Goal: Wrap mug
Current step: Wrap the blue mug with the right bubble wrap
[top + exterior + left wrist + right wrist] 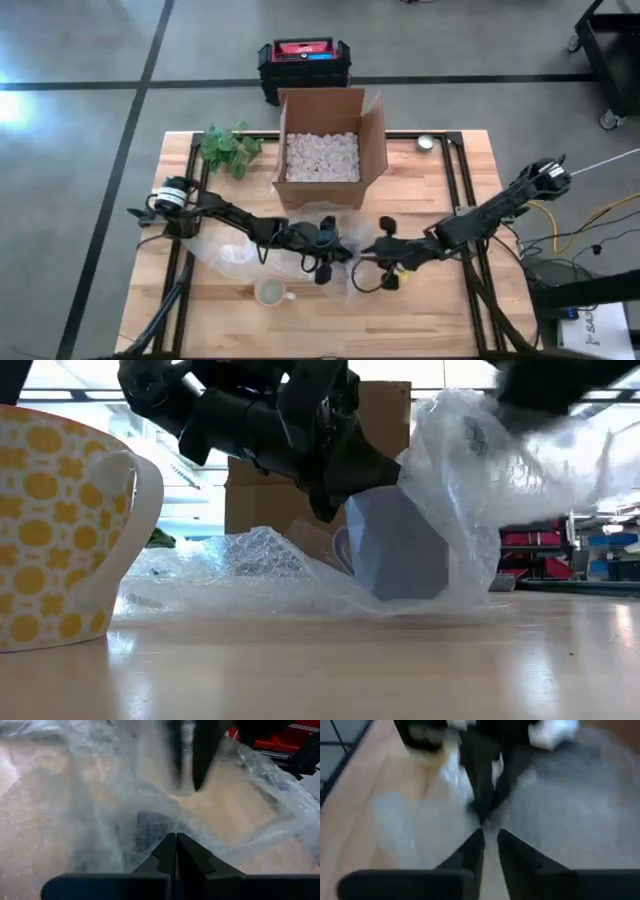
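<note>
A grey-blue faceted mug (400,545) sits tilted on a sheet of clear bubble wrap (250,560) at mid-table. My left gripper (176,839) is shut right at the mug's upper side, with wrap around its tips. Just to its right, my right gripper (490,834) is shut on the wrap, and that side of the sheet (460,450) stands raised beside and over the mug. In the high view both grippers cover the grey mug. A second mug, white with yellow dots (270,292), stands upright near the table's front edge, untouched. My left gripper comes slanting down from the table's left, its shut fingers (167,851) meeting in the bubble wrap (150,827) at the mug's top. I cannot tell whether it pinches the wrap or only presses on it. My right gripper pinches the bubble wrap (487,822) at its fingertips, coming from the table's right. The held part is lifted off the table and arches over the mug; how many layers it holds is not clear.
An open cardboard box (325,150) filled with packing peanuts stands behind the work spot. A green plant (228,148) lies at the far left, a small round tin (425,143) at the far right. A black-and-red case (303,62) sits on the floor beyond.
</note>
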